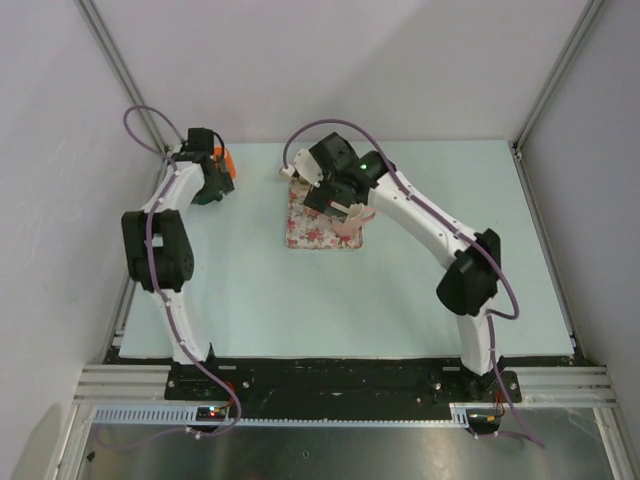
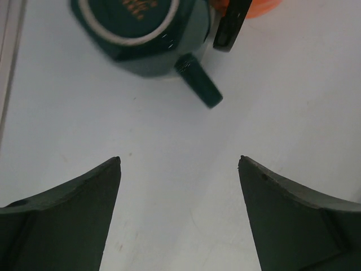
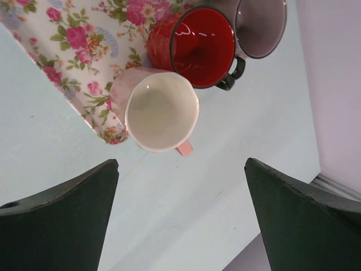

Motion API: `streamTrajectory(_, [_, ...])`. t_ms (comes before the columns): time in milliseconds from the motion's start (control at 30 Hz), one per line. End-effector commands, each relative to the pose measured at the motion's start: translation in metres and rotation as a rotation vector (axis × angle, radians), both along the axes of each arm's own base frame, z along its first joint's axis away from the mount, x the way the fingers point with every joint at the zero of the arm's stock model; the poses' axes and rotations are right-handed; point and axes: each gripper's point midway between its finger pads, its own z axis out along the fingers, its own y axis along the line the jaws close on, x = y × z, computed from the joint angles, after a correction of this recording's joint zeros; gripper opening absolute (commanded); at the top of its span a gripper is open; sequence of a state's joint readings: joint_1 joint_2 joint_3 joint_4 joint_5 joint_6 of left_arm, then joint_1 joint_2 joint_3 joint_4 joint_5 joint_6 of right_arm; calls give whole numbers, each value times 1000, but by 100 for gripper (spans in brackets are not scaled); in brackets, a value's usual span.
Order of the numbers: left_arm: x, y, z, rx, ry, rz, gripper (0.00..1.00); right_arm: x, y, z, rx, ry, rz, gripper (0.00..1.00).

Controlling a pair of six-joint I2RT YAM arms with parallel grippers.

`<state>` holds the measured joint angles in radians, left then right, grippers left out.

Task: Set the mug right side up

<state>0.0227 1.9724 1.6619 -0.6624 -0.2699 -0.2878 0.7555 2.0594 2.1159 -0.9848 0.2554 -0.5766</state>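
A dark green mug (image 2: 148,39) stands upside down on the pale table, its ringed base up and its handle (image 2: 198,86) pointing toward my left gripper. My left gripper (image 2: 179,159) is open and empty, short of the handle and not touching it. In the top view the left gripper (image 1: 211,178) is at the far left. My right gripper (image 3: 181,161) is open and empty, above the table just off a corner of the floral tray (image 3: 67,51). It hovers over the tray in the top view (image 1: 332,200).
On or beside the floral tray (image 1: 303,236) stand a pink mug (image 3: 161,110), a red mug (image 3: 200,48) and a grey mug (image 3: 260,25), all mouth up. An orange object (image 2: 260,8) and a black piece (image 2: 231,25) lie just beyond the green mug.
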Motion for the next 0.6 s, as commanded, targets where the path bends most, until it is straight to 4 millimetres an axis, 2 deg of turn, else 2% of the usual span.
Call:
streamTrajectory(0, [31, 6, -1, 33, -47, 80, 86, -13, 7, 29, 83, -85, -8, 100])
streamTrajectory(133, [61, 12, -2, 60, -84, 112, 82, -28, 12, 29, 128, -63, 21, 100])
streamTrajectory(267, [85, 8, 1, 45, -113, 79, 72, -41, 11, 28, 142, -45, 39, 99])
streamTrajectory(433, [83, 8, -8, 3, -89, 79, 58, -47, 6, 40, 152, -64, 41, 100])
streamTrajectory(567, [74, 20, -21, -34, -44, 96, 54, -50, 3, 51, 172, -79, 49, 100])
